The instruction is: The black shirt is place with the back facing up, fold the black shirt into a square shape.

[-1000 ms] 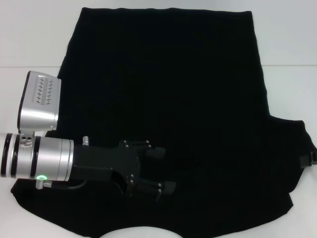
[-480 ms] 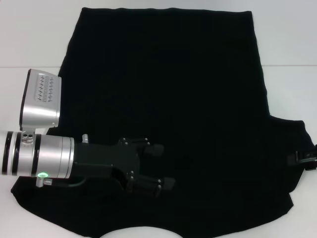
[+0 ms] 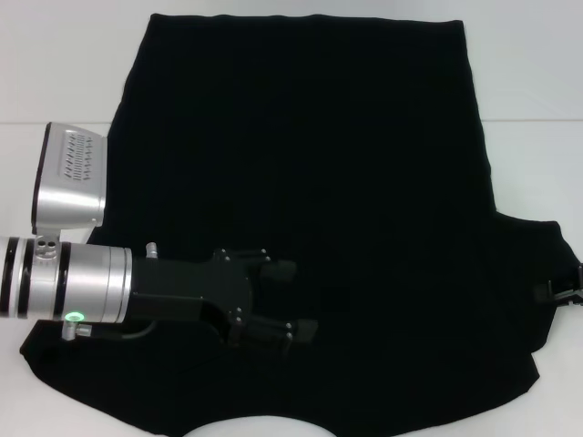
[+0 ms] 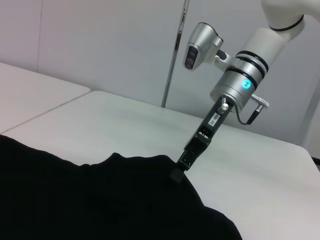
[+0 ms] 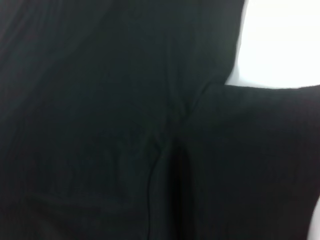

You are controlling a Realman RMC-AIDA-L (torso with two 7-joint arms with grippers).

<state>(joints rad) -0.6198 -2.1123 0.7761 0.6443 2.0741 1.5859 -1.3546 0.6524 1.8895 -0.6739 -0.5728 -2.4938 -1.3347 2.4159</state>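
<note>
The black shirt lies spread flat on the white table, plain side up, and fills most of the head view. Its left side lies in a straight edge, and its right sleeve sticks out to the right. My left gripper hovers open over the shirt's lower left part with nothing between its fingers. My right gripper sits at the outer edge of the right sleeve. In the left wrist view the right gripper touches the sleeve's edge. The right wrist view shows the black shirt, its sleeve seam and a bit of the white table.
The white table shows bare around the shirt, at the left, the right and the far corners. A seam between two tabletops runs across behind the shirt's middle. A pale wall stands beyond the table.
My left gripper has stayed almost in place and stays open. The right gripper nudged inward over the sleeve edge, came down and began to close.
</note>
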